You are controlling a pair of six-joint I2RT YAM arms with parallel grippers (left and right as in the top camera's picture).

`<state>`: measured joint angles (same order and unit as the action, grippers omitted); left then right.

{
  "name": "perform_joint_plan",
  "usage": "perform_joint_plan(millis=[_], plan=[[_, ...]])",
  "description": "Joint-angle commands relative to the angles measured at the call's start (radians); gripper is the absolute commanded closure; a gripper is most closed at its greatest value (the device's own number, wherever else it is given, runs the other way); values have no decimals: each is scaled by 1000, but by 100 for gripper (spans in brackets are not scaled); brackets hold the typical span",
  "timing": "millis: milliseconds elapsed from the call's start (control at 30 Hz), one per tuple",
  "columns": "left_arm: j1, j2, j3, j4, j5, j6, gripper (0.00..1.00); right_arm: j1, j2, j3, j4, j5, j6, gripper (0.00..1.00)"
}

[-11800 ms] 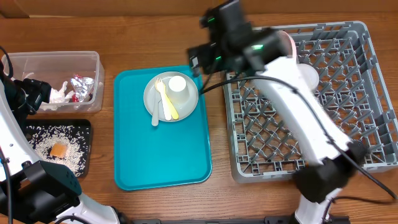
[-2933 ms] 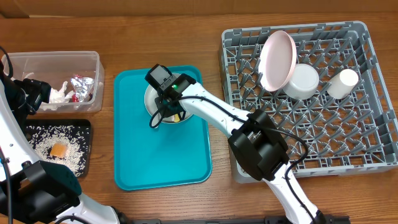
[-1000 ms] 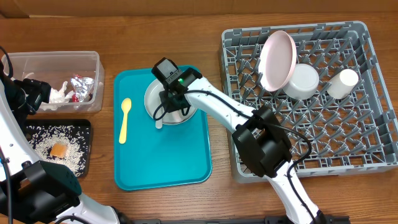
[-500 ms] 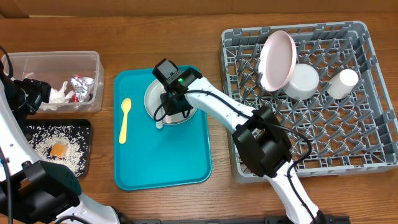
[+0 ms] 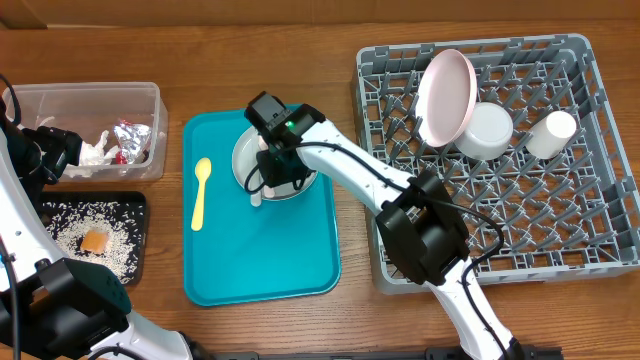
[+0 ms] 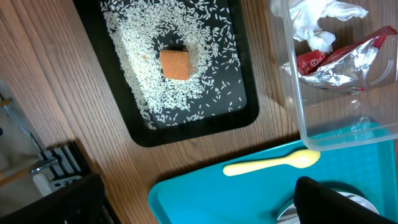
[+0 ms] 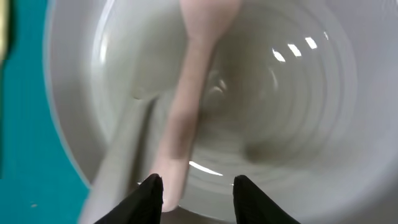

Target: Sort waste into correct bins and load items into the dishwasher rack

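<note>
Since roughly three seconds ago the pale yellow plastic spoon (image 5: 200, 193) has left the plate. It now lies flat on the large flat teal tray (image 5: 260, 260), toward the tray's 9 o'clock edge, and it has not shifted in the last second. The right claw (image 7: 199, 200) has stayed low over the round grey-green plate (image 5: 242, 152), which sits at the tray's 12 o'clock end. Its jaws stand narrowly apart and grip nothing. In the wrist view the pinkish plastic utensil (image 7: 186, 112) lies across the plate, one end just beside one fingertip (image 7: 152, 196), with a gap to the other. Seen from above, the grey utensil beside the pinkish one pokes past the plate's rim at 7 o'clock.

On the wooden counter (image 5: 300, 330) the large square grey plastic grid rack (image 5: 560, 220) fills the 3 o'clock side. A round pale pink plate (image 5: 445, 95) stands on edge among the pegs near its 11 o'clock corner. The white bowl (image 5: 488, 130) touches that plate at 4 o'clock, and the small white cup (image 5: 553, 133) sits near the bowl at its 3 o'clock.

At the counter's 10 o'clock a clear plastic rectangular tub (image 5: 140, 95) holds a crumpled white napkin (image 5: 95, 152) and a crinkled red-and-silver foil wrapper (image 5: 130, 140). Just at its 6 o'clock, a shallow black rectangular tray (image 5: 138, 203) carries loose white rice grains (image 5: 115, 250) around a small orange food cube (image 5: 94, 241). The left claw (image 5: 45, 150) hangs over the tub's 9 o'clock end, spread to its widest, with nothing seen in it.
</note>
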<state>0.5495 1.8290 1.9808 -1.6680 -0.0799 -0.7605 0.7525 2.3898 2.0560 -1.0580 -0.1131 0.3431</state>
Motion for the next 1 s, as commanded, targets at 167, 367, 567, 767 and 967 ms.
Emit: perform_joint_plan(millis=[167, 367, 567, 767, 967], plan=[[-3, -8, -4, 1, -13, -14, 0, -1, -5, 34, 2, -93, 3, 59], [-3, -8, -4, 1, -13, -14, 0, 24, -5, 24, 30, -143, 29, 57], [-3, -8, -3, 1, -13, -14, 0, 69, 15, 24, 67, -87, 106, 51], [-3, -8, -4, 1, -13, -14, 0, 86, 59, 24, 91, -24, 138, 51], [-3, -8, -4, 1, -13, -14, 0, 79, 70, 25, 96, 5, 141, 51]])
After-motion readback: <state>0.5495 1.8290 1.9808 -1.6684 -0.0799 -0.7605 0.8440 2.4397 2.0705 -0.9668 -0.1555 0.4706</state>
